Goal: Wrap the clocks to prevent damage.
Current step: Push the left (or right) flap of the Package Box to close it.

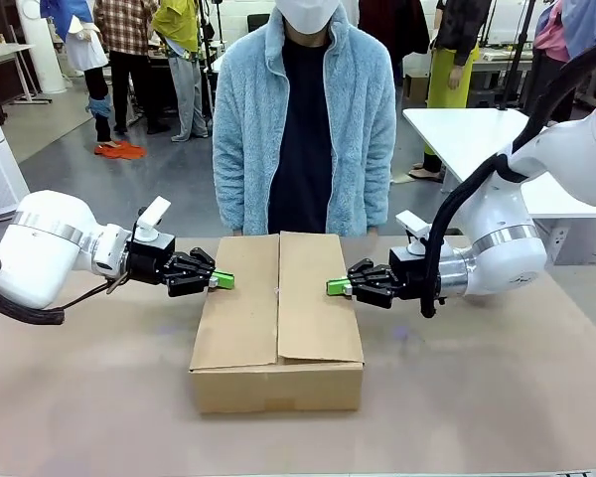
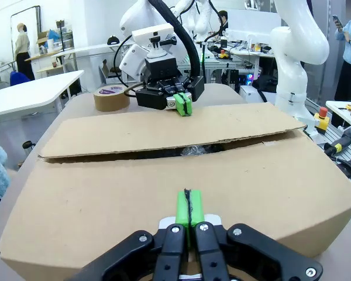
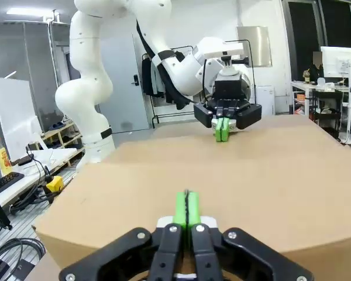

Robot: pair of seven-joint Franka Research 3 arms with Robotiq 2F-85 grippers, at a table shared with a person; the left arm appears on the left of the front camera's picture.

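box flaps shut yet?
Nearly shut: both flaps lie flat on the box, with a thin gap between them.

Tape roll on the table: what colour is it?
The tape roll is brown with a pale printed top; best seen in the left wrist view.

Tan table (image 1: 89, 397): cardboard box (image 1: 278, 328) at ctr, flaps down; brown tape roll (image 2: 111, 97) nr it.

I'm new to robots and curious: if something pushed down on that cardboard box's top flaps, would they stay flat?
The flaps would probably spring back: no tape holds them, and a gap shows between them. The box looks stiff, low and wide, so a sideways push should slide it rather than tip it.
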